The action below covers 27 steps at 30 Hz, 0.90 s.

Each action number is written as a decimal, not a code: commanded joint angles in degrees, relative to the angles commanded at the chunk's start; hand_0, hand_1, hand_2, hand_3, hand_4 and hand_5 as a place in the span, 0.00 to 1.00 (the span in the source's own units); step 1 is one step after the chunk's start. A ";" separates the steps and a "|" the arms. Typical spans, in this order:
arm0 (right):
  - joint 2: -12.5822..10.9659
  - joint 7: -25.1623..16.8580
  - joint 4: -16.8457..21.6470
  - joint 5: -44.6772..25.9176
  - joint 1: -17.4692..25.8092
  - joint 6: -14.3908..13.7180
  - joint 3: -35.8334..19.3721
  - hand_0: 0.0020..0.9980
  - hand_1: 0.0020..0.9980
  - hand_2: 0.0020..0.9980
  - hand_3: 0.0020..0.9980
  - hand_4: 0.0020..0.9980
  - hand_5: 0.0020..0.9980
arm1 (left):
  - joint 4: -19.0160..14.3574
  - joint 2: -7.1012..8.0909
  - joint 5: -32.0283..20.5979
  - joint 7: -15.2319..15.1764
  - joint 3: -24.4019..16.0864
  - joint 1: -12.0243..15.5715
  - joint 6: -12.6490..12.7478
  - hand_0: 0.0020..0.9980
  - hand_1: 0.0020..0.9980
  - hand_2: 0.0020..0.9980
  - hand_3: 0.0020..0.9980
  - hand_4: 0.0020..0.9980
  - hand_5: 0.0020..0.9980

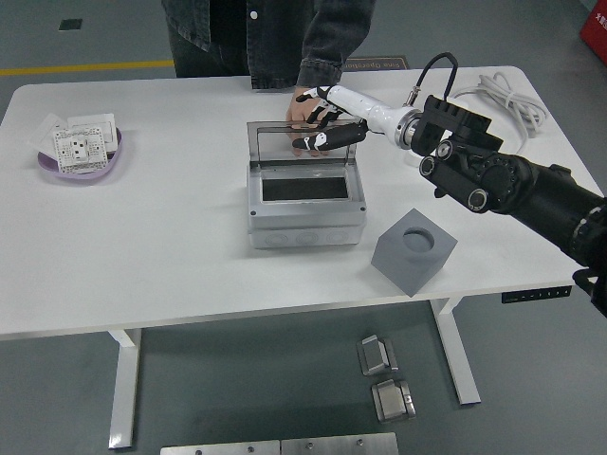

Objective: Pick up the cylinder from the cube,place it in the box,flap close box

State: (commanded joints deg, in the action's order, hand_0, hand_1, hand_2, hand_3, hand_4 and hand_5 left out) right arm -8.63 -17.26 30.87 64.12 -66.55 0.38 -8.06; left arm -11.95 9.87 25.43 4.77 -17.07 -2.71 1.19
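The grey box (305, 216) stands mid-table with its clear lid (285, 142) upright at the back and a dark opening on top. My right hand (325, 121), white with black fingertips, is at the lid's upper right edge, fingers spread and holding nothing. The grey cube (413, 250) sits to the right of the box, its round socket empty. No cylinder shows anywhere; the inside of the box is too dark to tell. A person's hand (302, 109) rests on the table just behind the lid. My left arm is out of view.
A purple dish (57, 168) holding a white socket plate sits at the far left. A white cable (498, 95) lies coiled at the back right. The person stands at the far edge behind the box.
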 joint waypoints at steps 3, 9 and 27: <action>-0.82 0.30 2.23 2.74 0.63 -0.27 -1.17 0.71 0.63 0.69 0.89 0.89 0.58 | 0.05 -0.18 -0.22 -0.07 0.10 0.27 0.01 0.67 0.67 0.57 0.60 0.61 0.27; -3.70 1.77 9.15 9.52 2.22 -0.64 -5.36 0.71 0.63 0.69 0.90 0.89 0.59 | 0.19 -0.46 -1.30 -0.46 0.79 0.85 0.11 0.67 0.67 0.57 0.60 0.61 0.28; -10.67 6.58 25.58 21.62 12.69 -0.76 -13.24 0.44 0.61 0.70 0.92 0.89 0.60 | 0.42 -2.10 -3.21 -1.10 2.12 2.72 0.24 0.67 0.67 0.57 0.60 0.61 0.28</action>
State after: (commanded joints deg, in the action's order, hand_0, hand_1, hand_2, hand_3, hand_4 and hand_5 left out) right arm -19.29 -10.68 56.45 85.74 -53.87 -0.38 -21.30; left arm -11.52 7.77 22.22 3.67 -14.94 0.01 1.43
